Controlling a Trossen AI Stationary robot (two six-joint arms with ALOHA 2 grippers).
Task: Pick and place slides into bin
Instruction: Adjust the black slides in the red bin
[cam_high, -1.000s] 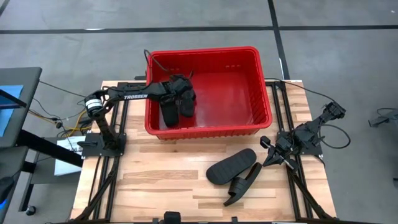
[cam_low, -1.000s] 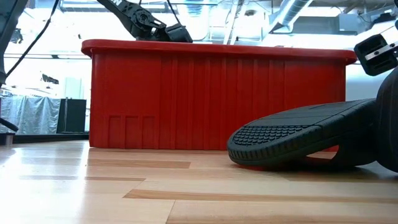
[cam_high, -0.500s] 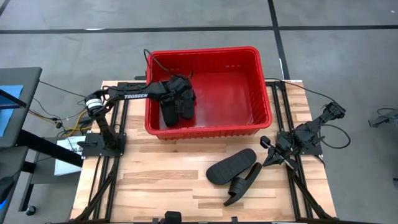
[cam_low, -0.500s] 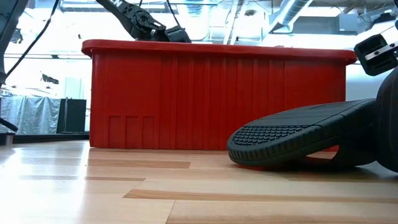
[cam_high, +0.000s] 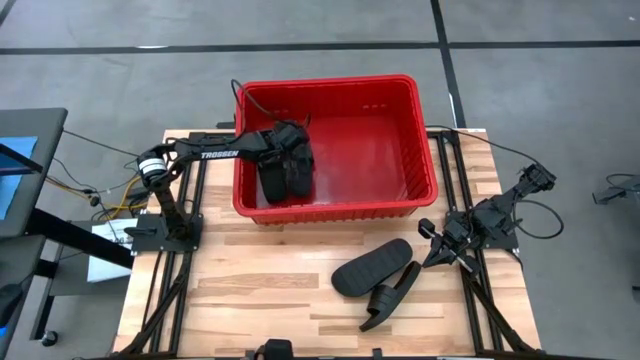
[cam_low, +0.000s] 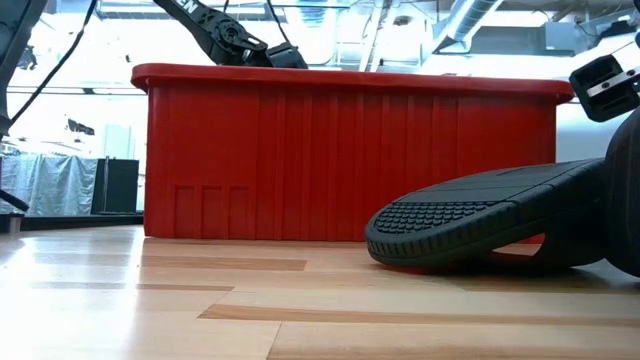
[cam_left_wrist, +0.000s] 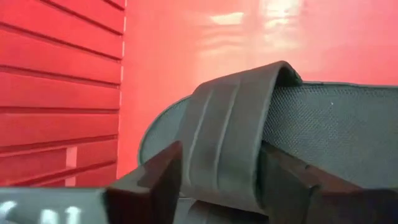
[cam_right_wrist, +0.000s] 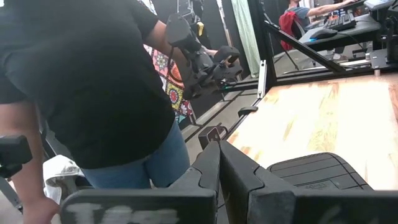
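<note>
Almost nothing has changed since a second ago: the left claw (cam_high: 288, 158) is still inside the red bin (cam_high: 420, 150), now opening around a slide's strap (cam_left_wrist: 230, 143), perhaps slightly shifted. Two slides (cam_high: 378, 275) lie on the worktop (cam_high: 250, 290). The right claw (cam_high: 432, 250) waits at the right edge, closed.

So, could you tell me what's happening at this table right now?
The robot is loading black slides into the red bin. The left gripper is down inside the bin, its fingers on either side of one slide's strap; at least one slide lies in the bin. Two more slides lie on the table in front of the bin, one leaning over the other. The right gripper waits shut at the table's right edge. A person stands beyond the table.
</note>
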